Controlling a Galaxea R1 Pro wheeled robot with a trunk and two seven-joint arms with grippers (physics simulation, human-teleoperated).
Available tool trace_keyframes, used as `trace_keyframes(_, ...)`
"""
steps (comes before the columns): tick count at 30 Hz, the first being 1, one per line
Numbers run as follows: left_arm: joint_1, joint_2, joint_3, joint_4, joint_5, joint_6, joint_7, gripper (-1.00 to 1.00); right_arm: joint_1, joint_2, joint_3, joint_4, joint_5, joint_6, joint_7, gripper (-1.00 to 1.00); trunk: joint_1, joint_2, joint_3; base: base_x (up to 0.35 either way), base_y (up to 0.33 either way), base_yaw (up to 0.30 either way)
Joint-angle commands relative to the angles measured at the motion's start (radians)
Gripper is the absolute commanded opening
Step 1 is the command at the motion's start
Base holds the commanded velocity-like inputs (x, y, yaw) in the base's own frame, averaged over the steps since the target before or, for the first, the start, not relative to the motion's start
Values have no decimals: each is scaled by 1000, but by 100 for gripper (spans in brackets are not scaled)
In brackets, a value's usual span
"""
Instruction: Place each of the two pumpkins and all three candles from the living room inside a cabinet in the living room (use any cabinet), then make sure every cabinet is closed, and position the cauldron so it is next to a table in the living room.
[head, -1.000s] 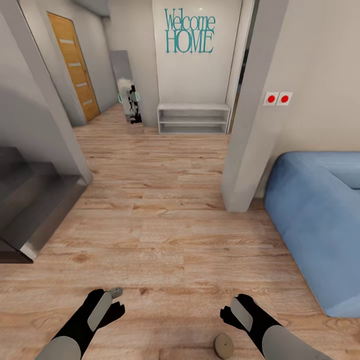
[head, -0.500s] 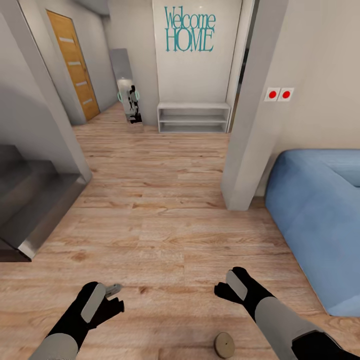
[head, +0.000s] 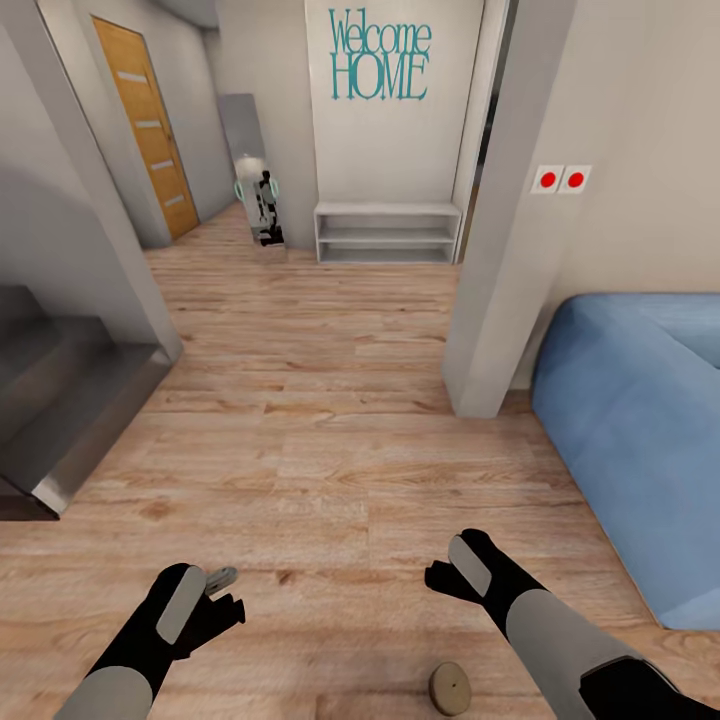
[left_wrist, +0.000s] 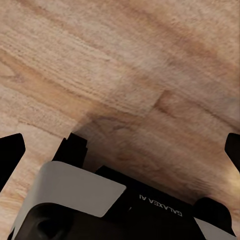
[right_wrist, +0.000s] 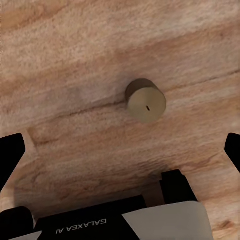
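Note:
One candle (head: 449, 689), a short beige-tan cylinder, stands upright on the wood floor at the near edge of the head view, just inside my right forearm. The right wrist view looks down on the same candle (right_wrist: 145, 100), which lies ahead of the fingers and touches nothing. My right gripper (head: 447, 580) (right_wrist: 120, 155) hangs open above the floor, its fingertips (right_wrist: 11, 155) spread wide and holding nothing. My left gripper (head: 218, 592) (left_wrist: 120, 155) is open too, over bare planks.
A blue sofa (head: 640, 420) fills the right side, beside a wall pillar (head: 500, 300). Grey stairs (head: 60, 400) rise at the left. Ahead, the hallway runs to a white open shelf (head: 388, 235), a mirror (head: 255, 180) and an orange door (head: 150, 130).
The right arm has reached a little forward and inward, and the left arm has barely moved. The view has tilted a touch. The candle has stayed in place.

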Motion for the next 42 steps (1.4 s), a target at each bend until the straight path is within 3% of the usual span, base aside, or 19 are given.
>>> trace_keyframes(1, 0, 0, 0, 0, 0, 0, 0, 100, 0, 0, 0, -1, 0, 0, 0, 100, 4, -7, -3, 0, 0, 0)
trace_keyframes(22, 0, -9, -2, -1, 0, 0, 2, 100, 0, 1, -1, -3, -9, -1, 3, 100, 84, -154, -69, 0, 0, 0)
trace_keyframes(28, 0, -8, -1, -10, 0, 0, 2, 100, 0, 21, 0, -5, -6, -2, 1, 100, 107, -196, -88, 0, 0, 0)
trace_keyframes(36, 0, -7, 2, -26, 5, 44, -1, 100, 0, 25, 0, -11, -4, -2, 1, 100, 138, -252, -113, 0, 0, 0)
trace_keyframes(38, 0, -7, 2, -38, 28, 59, -1, 100, 0, 25, 0, -14, -4, -2, 2, 100, 146, -266, -119, 0, 0, 0)
trace_keyframes(42, 1, -4, -1, -60, 159, 86, -2, 100, 0, 24, 0, -19, -4, -2, 6, 100, 161, -294, -132, 0, 0, 0)
